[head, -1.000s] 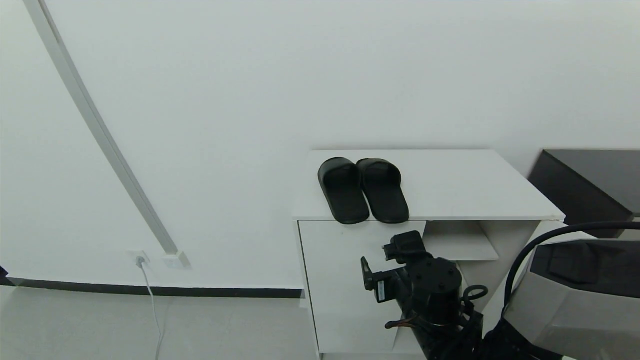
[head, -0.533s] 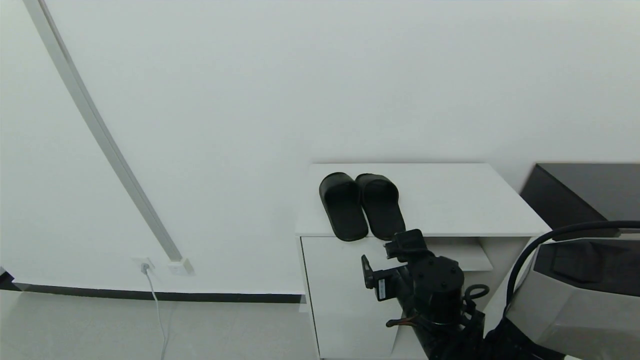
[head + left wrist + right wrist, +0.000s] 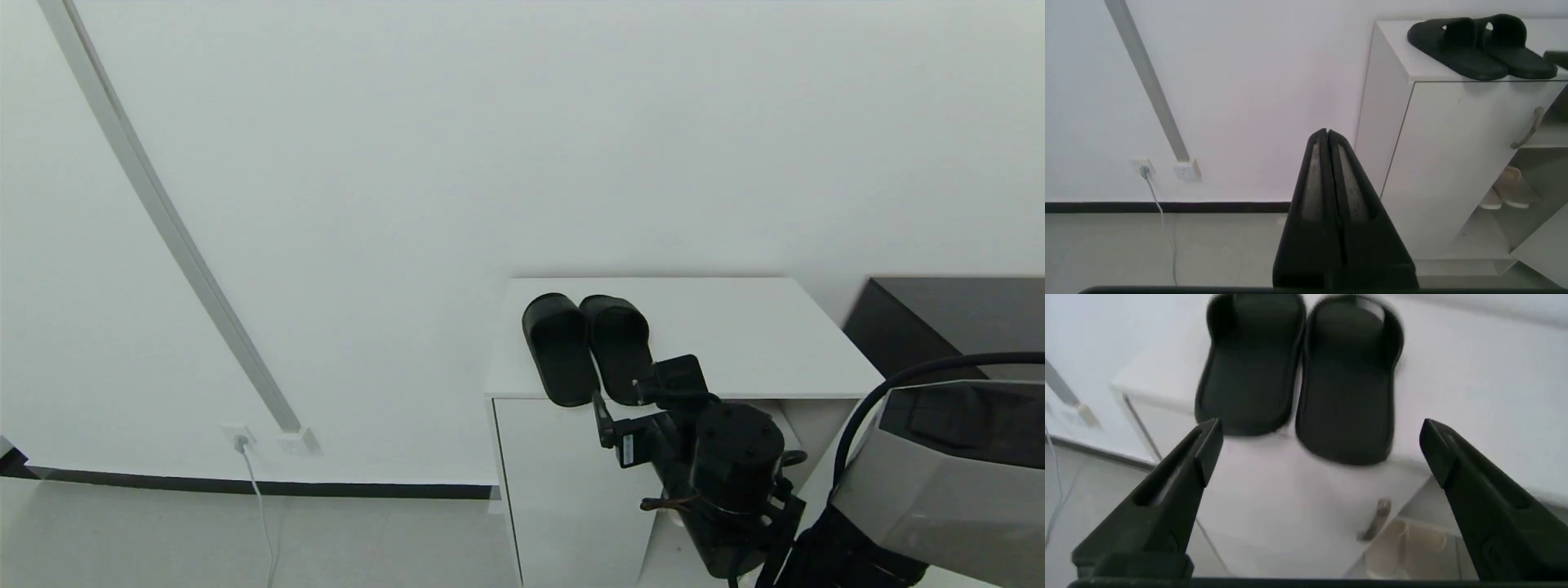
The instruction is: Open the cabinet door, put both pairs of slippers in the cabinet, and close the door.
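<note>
**Grasping the black pair off the cabinet top**

Obs: The black slippers lie side by side and touching on top of the cabinet, heels at its front edge, straps toward the wall. The right hand is just in front of the heels with its fingers spread wide. In the right wrist view that spread brackets both slippers at once. The left hand has its fingers pressed together on nothing. It sits low and well to the left of the cabinet, facing it. The door stands ajar, with its handle at the free edge. A beige pair already sits on a lower shelf inside.

Judgement: 1 pair is stowed, so the step in hand is picking up the black one.

Method notes:
1. Advance with 1 finger outside each outer edge.
2. Close near mid-sole, not at the heels, so the pair does not pivot.
3. Squeeze gently, since soft soles will likely buckle or ride over each other.
4. Avoid nudging the heels, which would slide the pair toward the wall.
5. Check the door gap before lowering.
</note>
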